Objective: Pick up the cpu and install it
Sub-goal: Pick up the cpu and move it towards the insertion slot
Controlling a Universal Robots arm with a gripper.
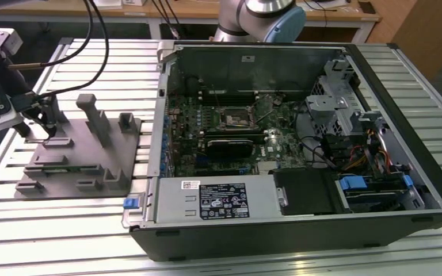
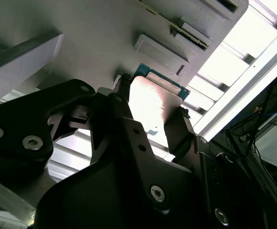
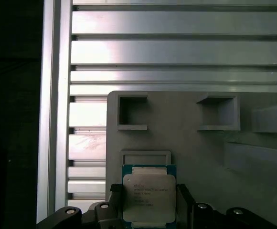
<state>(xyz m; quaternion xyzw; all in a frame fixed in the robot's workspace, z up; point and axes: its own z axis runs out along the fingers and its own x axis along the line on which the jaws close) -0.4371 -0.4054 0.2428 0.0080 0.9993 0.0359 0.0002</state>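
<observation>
The cpu [image 3: 148, 198] is a small square chip with a silvery top and a teal rim. It sits between two black fingers [image 3: 113, 193], and my gripper [image 3: 148, 191] is shut on its opposite edges. In the second wrist view the cpu [image 2: 150, 102] glints between the same fingers [image 2: 176, 126]. In the exterior view my gripper [image 1: 48, 137] hangs low over the grey fixture plate [image 1: 75, 172] at that view's left, far from the black socket [image 1: 236, 118] on the motherboard. I cannot tell whether the cpu still touches the plate.
The open computer case [image 1: 298, 230] lies on the slatted aluminium table [image 1: 52, 230], with drive bays and cables toward the exterior view's right. Upright grey posts [image 1: 98, 118] rise from the fixture plate beside my gripper. An empty raised frame [image 3: 145, 157] sits just beyond the cpu.
</observation>
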